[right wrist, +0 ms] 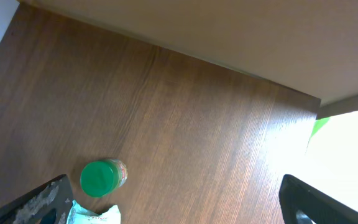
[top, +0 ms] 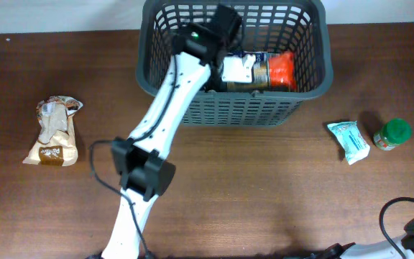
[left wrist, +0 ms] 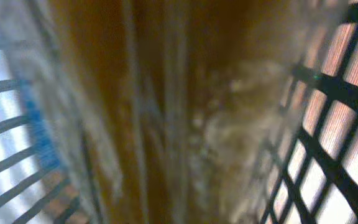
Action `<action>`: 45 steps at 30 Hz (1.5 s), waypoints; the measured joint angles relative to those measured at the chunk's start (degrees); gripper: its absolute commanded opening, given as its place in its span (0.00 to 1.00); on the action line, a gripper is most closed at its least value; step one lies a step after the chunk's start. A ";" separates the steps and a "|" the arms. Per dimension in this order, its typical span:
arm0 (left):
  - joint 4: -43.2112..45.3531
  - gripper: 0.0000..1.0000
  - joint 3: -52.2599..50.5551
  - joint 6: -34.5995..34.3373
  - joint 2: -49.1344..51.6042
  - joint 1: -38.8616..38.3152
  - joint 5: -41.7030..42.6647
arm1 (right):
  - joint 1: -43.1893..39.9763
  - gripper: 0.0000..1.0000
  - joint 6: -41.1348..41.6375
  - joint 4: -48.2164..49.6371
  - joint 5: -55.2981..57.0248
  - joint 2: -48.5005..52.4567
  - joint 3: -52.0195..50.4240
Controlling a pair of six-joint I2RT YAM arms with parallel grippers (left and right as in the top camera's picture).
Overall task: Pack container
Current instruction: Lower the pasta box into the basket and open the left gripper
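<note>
While left gripper (top: 226, 29) sits inside lattice-slotted grey plastic container (top: 304, 93), state untellable; right gripper (right wrist: 173, 208) spread open.

The basket (top: 243, 111) sat at the desk's (top: 264, 187) far edge holding packets (top: 282, 70), a bag (top: 52, 133) lay left, a pouch (top: 348, 141) and jar (top: 392, 134) right.

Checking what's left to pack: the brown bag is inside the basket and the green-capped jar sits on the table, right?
No: the overhead view shows the brown bag on the table left of the basket, not inside. The green-capped jar is on the table.
</note>
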 measured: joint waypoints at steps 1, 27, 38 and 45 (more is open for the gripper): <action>0.35 0.02 -0.61 0.17 1.42 0.00 -0.15 | 0.00 0.99 0.00 0.02 0.00 0.00 0.00; 3.87 0.99 -0.92 -8.74 3.80 0.81 -8.00 | 0.02 0.99 -0.02 0.00 0.00 0.00 0.00; 2.32 0.99 0.31 -25.03 -25.33 14.69 -5.49 | 0.00 0.99 0.00 0.00 0.00 0.00 0.00; -4.96 0.99 -2.16 -36.41 -27.98 34.10 -2.51 | 0.00 0.99 0.00 0.00 0.00 0.00 0.00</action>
